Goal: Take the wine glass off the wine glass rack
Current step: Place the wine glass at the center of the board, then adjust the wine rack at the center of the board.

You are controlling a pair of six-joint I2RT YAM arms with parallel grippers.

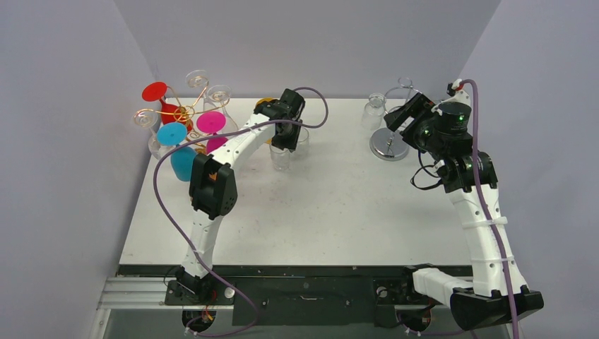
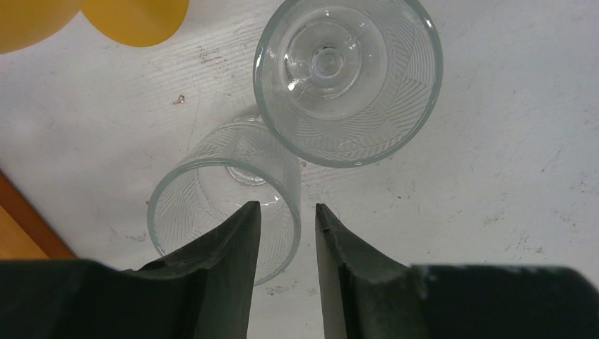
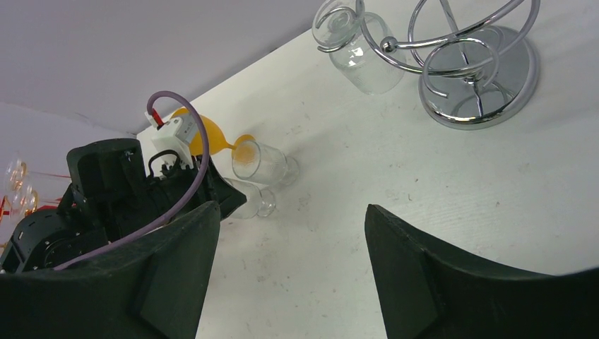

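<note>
Straddling the rim of a clear glass point(image 2: 205, 189), left pincer point(image 2: 287, 208) barely parted, seemingly not gripping; right pincer point(image 3: 291, 213) gapes wide, empty

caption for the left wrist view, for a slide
Left gripper parted over the near clear glass, second glass beside it

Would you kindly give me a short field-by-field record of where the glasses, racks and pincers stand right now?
left pincer: open a little, astride the wall of a clear wine glass upright on the table
second clear wine glass: upright beside it
yellow glass: behind them
right pincer: open, empty, near the chrome rack
chrome rack: one clear glass hanging
gold rack: coloured and clear glasses hanging
</note>
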